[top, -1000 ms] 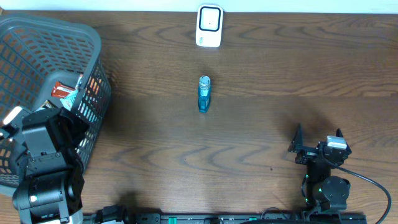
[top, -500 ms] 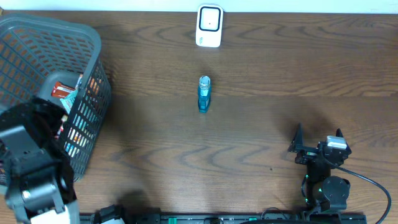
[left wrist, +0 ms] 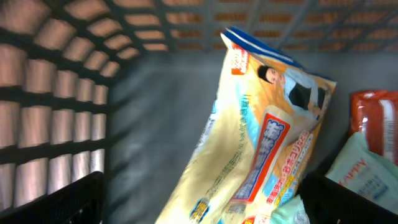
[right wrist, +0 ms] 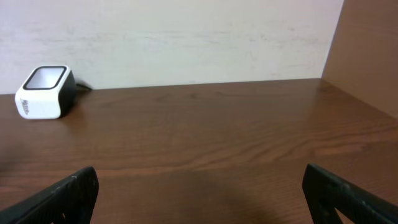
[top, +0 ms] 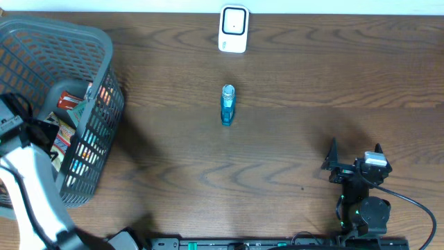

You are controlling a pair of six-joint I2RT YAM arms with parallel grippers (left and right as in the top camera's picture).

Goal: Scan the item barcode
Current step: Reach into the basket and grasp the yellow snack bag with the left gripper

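Left claw (left wrist: pixel 200 198): spread as wide as it goes and gripping nothing. Its dark fingers (left wrist: pixel 65 202) sit at the lower corners of the left wrist view, down inside the basket.
Yellow snack packet (left wrist: pixel 261 143): the item straight ahead of the left claw, in line with the gap between its fingers. It leans tilted, top edge toward the far mesh wall. Whether a finger touches it cannot be told.
Red packet (left wrist: pixel 376 118): ahead and to the right of the left claw, just beside the yellow snack packet.
Pale green packet (left wrist: pixel 364 171): under the red packet, near the claw's right finger.
Basket (top: pixel 83 42): grey mesh, surrounding the left claw on all sides.
Left wrist view only: the packet's printed face, with a blue top edge, a small figure and a red band of lettering. From overhead the goods are only scraps of colour behind the mesh and the arm.
Right claw (top: pixel 354 148): fully spread and empty, held up above the table (right wrist: pixel 249 143), well apart from everything else.
Scanner (top: pixel 234 29): white, far ahead of the right claw and off to its left, at the table's far edge.
Right wrist view only: the scanner's side face and the pale wall behind it.
Blue bottle (top: pixel 227 104): ahead-left of the right claw, between it and the scanner, cap end toward the scanner. It is seen from overhead only, and whether it stands or lies cannot be told.
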